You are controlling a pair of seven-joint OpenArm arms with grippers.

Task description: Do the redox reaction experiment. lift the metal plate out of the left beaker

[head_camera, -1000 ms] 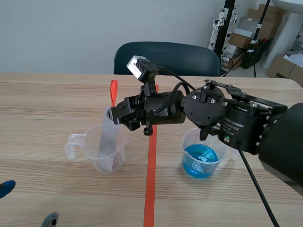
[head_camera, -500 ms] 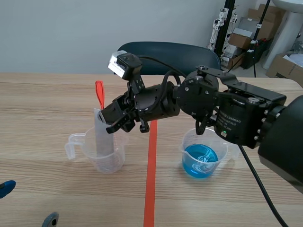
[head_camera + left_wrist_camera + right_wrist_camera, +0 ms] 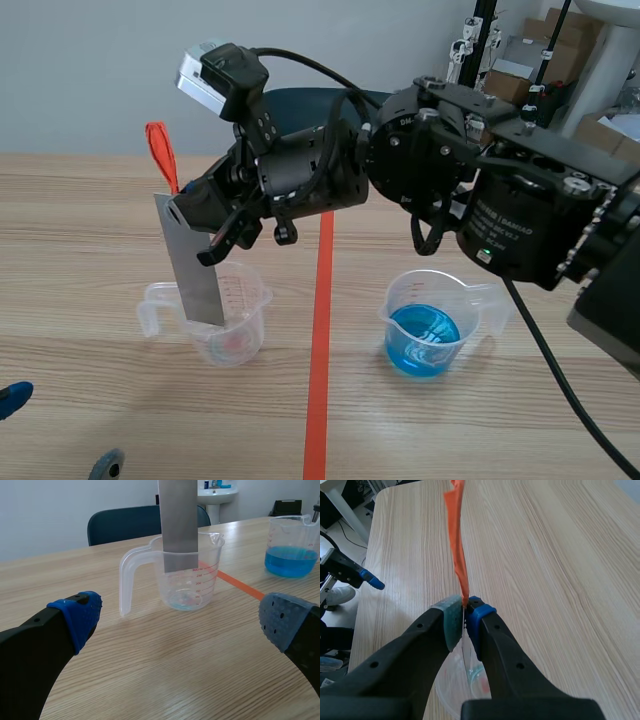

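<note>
Right gripper [image 3: 465,612] pinched on metal plate [image 3: 195,270] top, orange tag [image 3: 457,540] above. Left wrist view shows plate's lower end just inside left beaker [image 3: 172,587] rim. Left gripper [image 3: 182,617] spread wide, low over table [image 3: 165,670]. Red graduations on beaker, "300" legible.

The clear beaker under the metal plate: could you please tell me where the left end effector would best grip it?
Probably its handle, from the side: it juts clear of the beaker wall toward the open left end effector. Coming from above looks unwise, since the metal plate hangs with its lower end inside the rim.
</note>
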